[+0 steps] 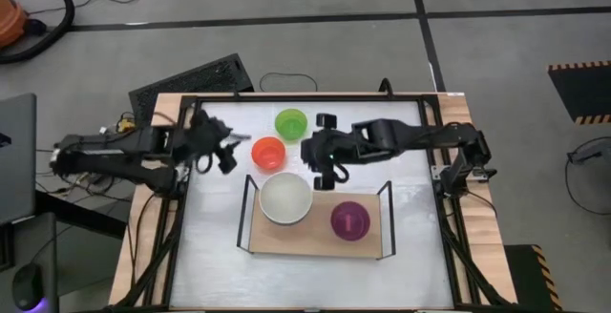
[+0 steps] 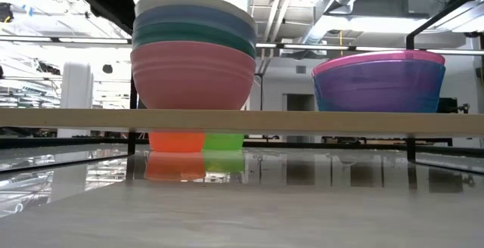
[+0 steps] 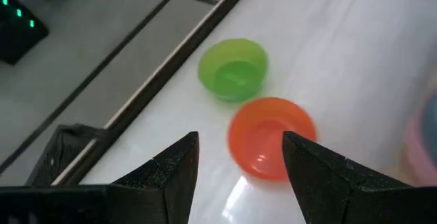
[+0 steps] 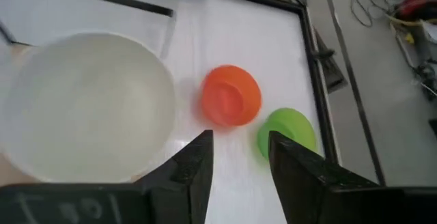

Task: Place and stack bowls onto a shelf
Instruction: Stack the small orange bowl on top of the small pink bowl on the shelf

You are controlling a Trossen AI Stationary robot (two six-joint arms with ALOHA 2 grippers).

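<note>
A small orange-red bowl (image 1: 268, 153) and a small green bowl (image 1: 290, 123) stand upright on the white tabletop, beyond the far edge of the shelf (image 1: 315, 244). On the shelf board a stack topped by a white bowl (image 1: 285, 198) stands at the left and a purple-topped stack (image 1: 350, 219) at the right. In the low view the left stack (image 2: 193, 51) shows pink, teal, blue and white bowls. My left gripper (image 1: 227, 156) is open and empty, left of the orange-red bowl (image 3: 270, 136). My right gripper (image 1: 310, 151) is open and empty, right of the orange-red bowl (image 4: 231, 95).
Black wire frames (image 1: 246, 213) rise at the shelf's two short ends. A black rail frame (image 1: 305, 97) runs around the tabletop. The near half of the tabletop (image 1: 305, 280) in front of the shelf holds nothing.
</note>
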